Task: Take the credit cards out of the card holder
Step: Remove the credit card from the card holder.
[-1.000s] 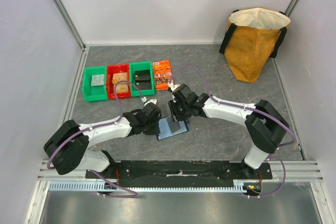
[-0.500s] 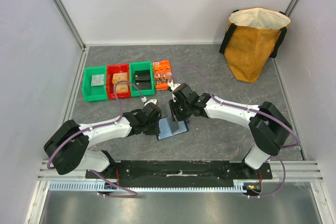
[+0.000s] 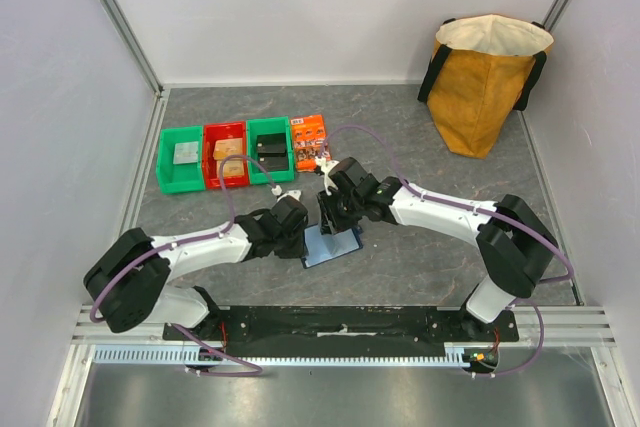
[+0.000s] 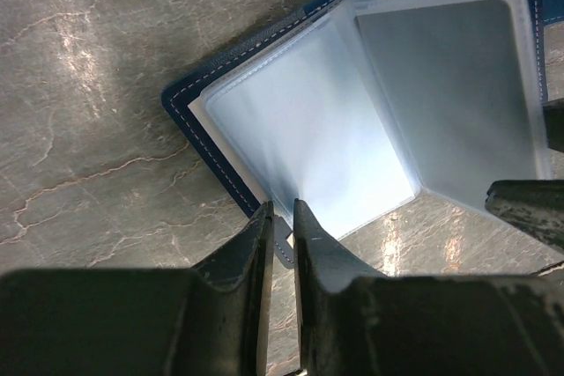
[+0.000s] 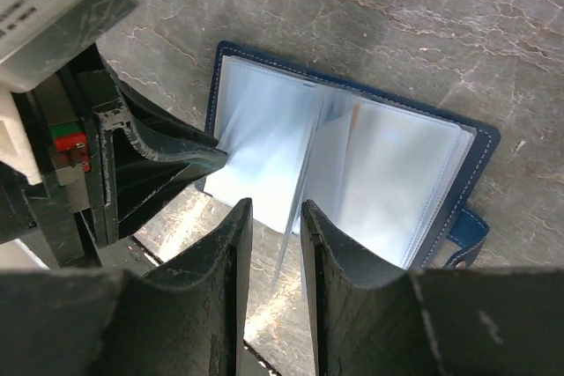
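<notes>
Mid-search through the sleeves, seemingly: card holder (image 3: pixel 330 245) pinned open, face-up on the table (image 3: pixel 430 257) between the arms, by the left gripper (image 4: pixel 281 209) nipped narrow on its near edge, with the right gripper (image 5: pixel 276 207) part-open astride 1 upright clear sleeve (image 5: pixel 304 156). Lying long axis roughly left-right, closing tab (image 5: pixel 467 226) at the end away from the left gripper. Calls next for pinching the edge of the grey card visible in the upright sleeve and sliding it out.

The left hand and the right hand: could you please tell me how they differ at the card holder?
The left hand pinches the card holder's edge, jaws almost together; the right hand straddles an upright clear sleeve, jaws apart. Both reach the open card holder.
</notes>
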Available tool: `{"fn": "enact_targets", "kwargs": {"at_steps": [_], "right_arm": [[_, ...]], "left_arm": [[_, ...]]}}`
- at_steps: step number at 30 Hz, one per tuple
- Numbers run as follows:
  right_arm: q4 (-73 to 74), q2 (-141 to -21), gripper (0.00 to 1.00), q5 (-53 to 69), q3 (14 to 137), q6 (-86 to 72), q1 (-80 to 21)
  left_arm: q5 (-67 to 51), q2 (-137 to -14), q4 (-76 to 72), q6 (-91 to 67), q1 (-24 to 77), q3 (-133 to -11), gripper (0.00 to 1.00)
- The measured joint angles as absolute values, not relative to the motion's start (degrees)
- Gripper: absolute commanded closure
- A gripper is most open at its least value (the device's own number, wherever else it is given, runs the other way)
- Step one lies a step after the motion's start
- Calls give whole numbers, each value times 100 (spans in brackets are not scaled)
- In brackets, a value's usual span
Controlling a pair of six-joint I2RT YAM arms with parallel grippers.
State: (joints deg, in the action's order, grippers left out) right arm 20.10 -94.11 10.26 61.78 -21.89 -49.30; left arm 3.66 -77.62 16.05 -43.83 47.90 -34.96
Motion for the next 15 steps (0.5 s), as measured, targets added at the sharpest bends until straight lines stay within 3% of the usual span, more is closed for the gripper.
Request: {"fn": "enact_targets", "kwargs": {"at_steps": [5, 15], "right_arm": [[1951, -9415, 57, 1238, 6178, -2187, -4932], [1796, -9568, 56, 1479, 6178, -2187, -4967]], "left_arm": [[327, -7660, 1481, -4442, 4790, -3376, 80], [303, -7109, 1337, -4783, 4803, -2967, 80]]}}
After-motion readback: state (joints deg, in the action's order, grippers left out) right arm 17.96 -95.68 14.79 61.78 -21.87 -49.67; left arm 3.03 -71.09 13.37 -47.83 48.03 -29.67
